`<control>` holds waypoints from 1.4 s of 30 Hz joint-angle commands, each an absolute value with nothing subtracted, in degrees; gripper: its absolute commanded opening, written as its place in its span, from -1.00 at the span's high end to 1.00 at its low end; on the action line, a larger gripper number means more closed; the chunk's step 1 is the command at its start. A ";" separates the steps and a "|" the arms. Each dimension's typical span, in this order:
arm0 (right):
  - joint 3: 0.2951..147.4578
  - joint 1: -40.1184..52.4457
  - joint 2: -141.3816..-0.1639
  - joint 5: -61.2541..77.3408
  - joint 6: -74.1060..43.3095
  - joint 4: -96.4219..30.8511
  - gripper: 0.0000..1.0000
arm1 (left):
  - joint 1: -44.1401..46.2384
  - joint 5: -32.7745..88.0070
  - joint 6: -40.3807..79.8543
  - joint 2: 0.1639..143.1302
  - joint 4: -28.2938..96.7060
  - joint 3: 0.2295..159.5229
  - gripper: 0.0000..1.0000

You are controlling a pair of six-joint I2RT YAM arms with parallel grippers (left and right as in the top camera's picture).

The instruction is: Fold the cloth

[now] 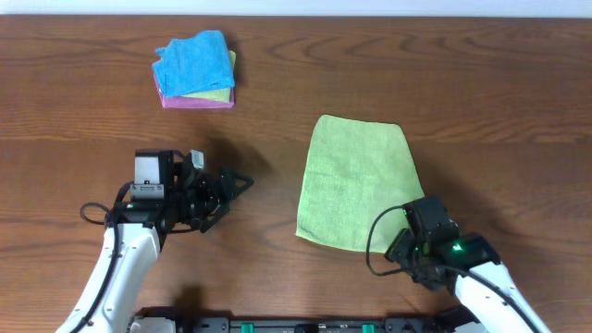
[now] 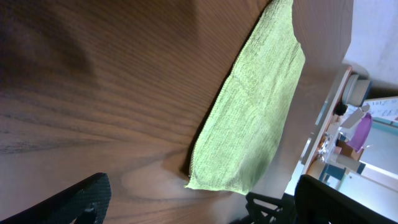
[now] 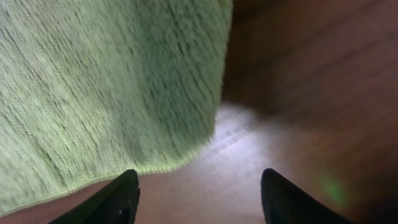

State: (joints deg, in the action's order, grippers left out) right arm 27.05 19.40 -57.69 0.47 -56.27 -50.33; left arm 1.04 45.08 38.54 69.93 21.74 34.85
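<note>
Cloth: plain light green with a fine ribbed pile. Bench: dark brown wood with straight grain lines. Stacked cloths: blue on top, yellow-green beneath, pink at the bottom. Left arm and right arm: white links, black fingers; the right arm shows a green light.

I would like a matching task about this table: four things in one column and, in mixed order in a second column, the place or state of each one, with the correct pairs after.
Things
1. green cloth
2. blue cloth
3. pink cloth
4. right gripper

Places or states
A. bottom of the folded pile
B. open, at a corner of the green cloth
C. spread flat, away from the folded pile
D. top of the folded pile

Pairs: 1-C, 2-D, 3-A, 4-B
</note>
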 commanded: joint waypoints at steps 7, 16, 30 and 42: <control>24.56 18.98 -57.39 -3.97 -58.26 -44.36 -0.04 | 1.26 46.59 37.26 69.97 21.58 36.14 -0.91; 24.53 18.98 -60.86 -6.24 -58.26 -40.23 0.12 | 1.26 46.81 37.26 69.97 21.56 36.14 -0.92; 30.48 19.00 -65.80 -9.67 -48.56 -42.76 0.97 | 1.26 47.64 37.23 69.97 21.56 36.14 -0.91; 58.41 19.20 -71.81 -20.03 -17.43 -56.01 0.97 | 1.26 47.46 37.28 69.97 19.31 36.14 -0.91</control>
State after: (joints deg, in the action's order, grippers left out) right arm 55.83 19.29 -69.38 -15.70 -25.43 -55.22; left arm 1.04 46.78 38.54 69.93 19.51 34.87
